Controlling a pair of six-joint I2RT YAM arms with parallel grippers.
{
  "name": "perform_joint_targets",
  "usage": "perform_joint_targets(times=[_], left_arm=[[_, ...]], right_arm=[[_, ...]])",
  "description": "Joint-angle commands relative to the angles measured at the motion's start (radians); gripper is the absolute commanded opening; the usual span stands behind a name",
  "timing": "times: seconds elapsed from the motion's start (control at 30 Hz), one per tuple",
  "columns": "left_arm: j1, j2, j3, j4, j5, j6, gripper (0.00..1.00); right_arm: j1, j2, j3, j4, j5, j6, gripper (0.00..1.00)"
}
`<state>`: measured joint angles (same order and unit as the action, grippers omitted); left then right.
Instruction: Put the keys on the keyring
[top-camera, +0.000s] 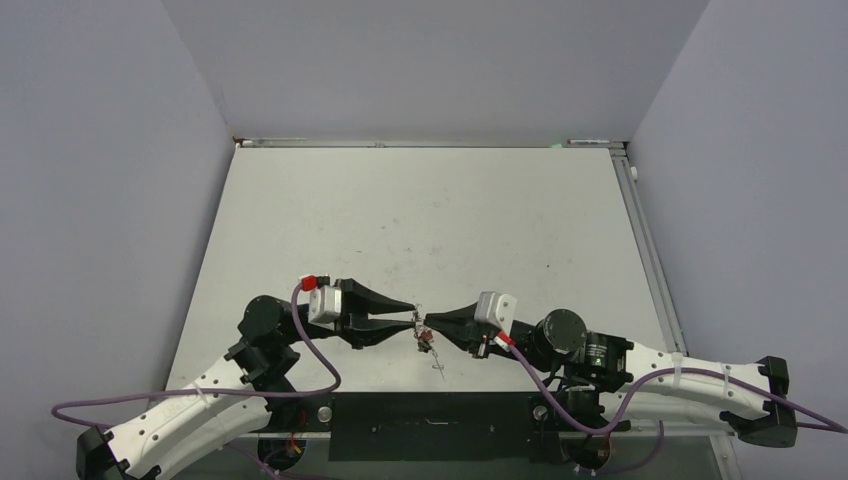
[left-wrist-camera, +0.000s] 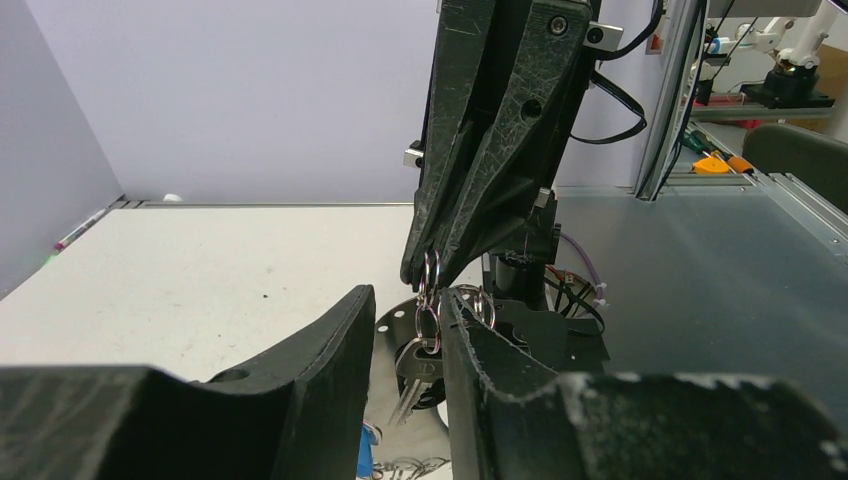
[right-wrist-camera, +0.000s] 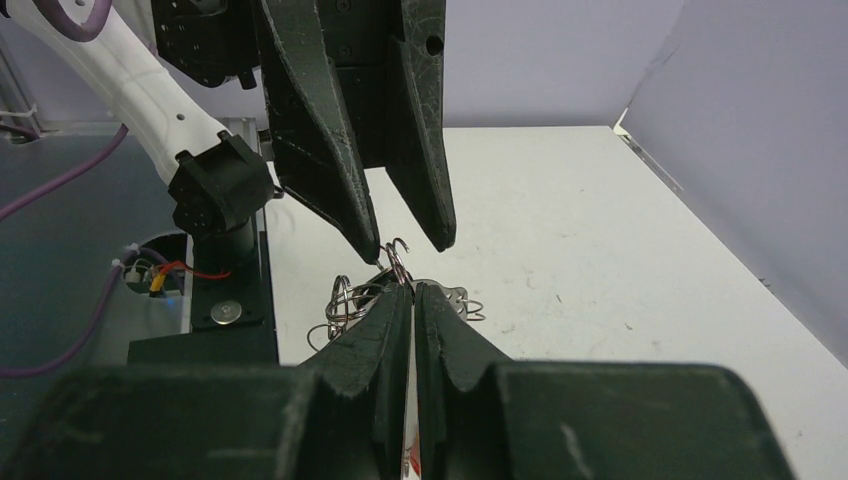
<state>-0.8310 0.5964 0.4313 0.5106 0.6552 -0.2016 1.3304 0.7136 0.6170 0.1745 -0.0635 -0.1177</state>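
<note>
My two grippers meet tip to tip above the table's near edge. My right gripper (top-camera: 427, 322) (right-wrist-camera: 412, 290) is shut on a small silvery split ring (left-wrist-camera: 431, 270) (right-wrist-camera: 397, 262). A second small ring and a silver key (left-wrist-camera: 421, 368) of the keys hang from it. My left gripper (top-camera: 414, 315) (left-wrist-camera: 407, 295) is open, its fingers on either side of the hanging key and not gripping it. Another thin silvery ring (left-wrist-camera: 481, 305) shows behind the left gripper's right finger. A blue tag (left-wrist-camera: 365, 450) and more wire loops (right-wrist-camera: 345, 300) hang lower. The whole bunch (top-camera: 430, 348) dangles under the fingertips.
The white table (top-camera: 400, 220) stretches beyond the grippers, with grey walls on three sides. A dark base plate (top-camera: 430, 425) lies between the arm bases at the near edge. Purple cables (top-camera: 310, 350) loop beside both wrists.
</note>
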Motion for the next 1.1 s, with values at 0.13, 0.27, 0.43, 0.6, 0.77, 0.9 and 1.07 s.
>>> perform_joint_targets(times=[0.13,0.27,0.43,0.6,0.77,0.9,1.07], left_arm=[[0.001,0.004,0.014,0.006,-0.015,0.013,0.24],[0.000,0.009,0.014,0.008,-0.012,0.015,0.24],[-0.004,0.012,0.016,-0.002,-0.012,0.022,0.23],[-0.007,0.016,0.017,-0.009,-0.016,0.030,0.15],[-0.011,0.017,0.021,-0.019,-0.016,0.037,0.08],[-0.012,0.017,0.021,-0.020,-0.017,0.041,0.07],[-0.012,0.017,0.021,-0.018,-0.009,0.041,0.06]], right_arm=[[0.007,0.011,0.058,0.101,-0.012,0.018,0.05],[0.006,0.016,0.058,0.107,-0.012,0.019,0.05],[0.006,0.022,0.059,0.114,-0.017,0.019,0.05],[0.007,0.027,0.063,0.117,-0.022,0.018,0.05],[0.006,0.033,0.064,0.127,-0.027,0.017,0.05],[0.007,0.039,0.064,0.135,-0.030,0.016,0.05],[0.006,0.045,0.066,0.141,-0.032,0.013,0.05]])
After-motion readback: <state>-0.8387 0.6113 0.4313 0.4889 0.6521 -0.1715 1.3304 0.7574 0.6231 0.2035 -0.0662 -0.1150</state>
